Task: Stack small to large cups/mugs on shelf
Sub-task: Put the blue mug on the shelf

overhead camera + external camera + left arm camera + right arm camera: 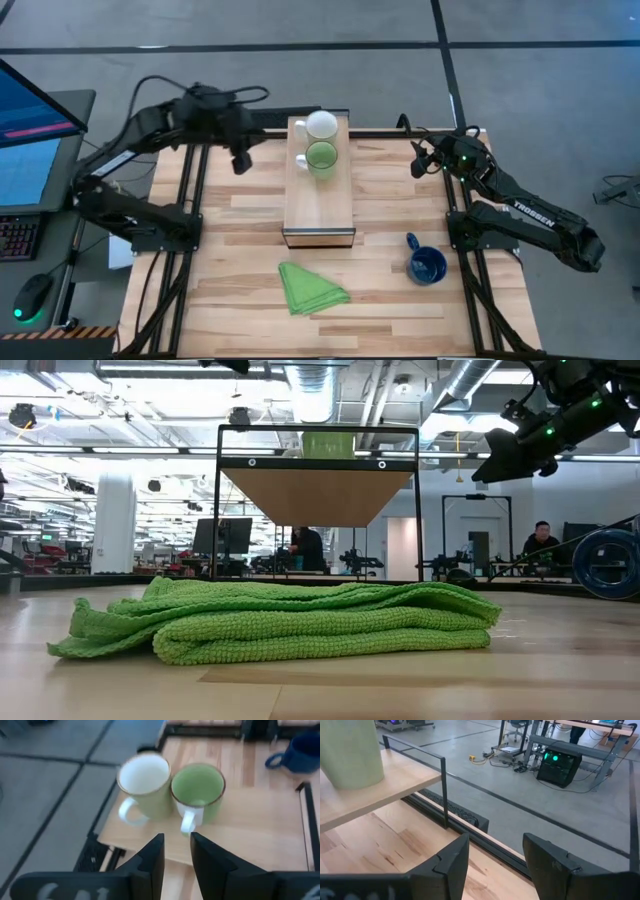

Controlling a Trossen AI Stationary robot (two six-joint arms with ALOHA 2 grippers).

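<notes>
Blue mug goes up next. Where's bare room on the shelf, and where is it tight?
The light-wood shelf is bare from the light green mug to its front edge nearest the folded green cloth. The far end is crowded: the small white mug and green mug stand close together. The dark blue mug sits on the table.

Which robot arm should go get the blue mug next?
Probably the right one. The blue mug sits on the table on the right side, close to the right arm's base. The right gripper is open and empty. The left gripper hangs across the shelf, farther away.
</notes>
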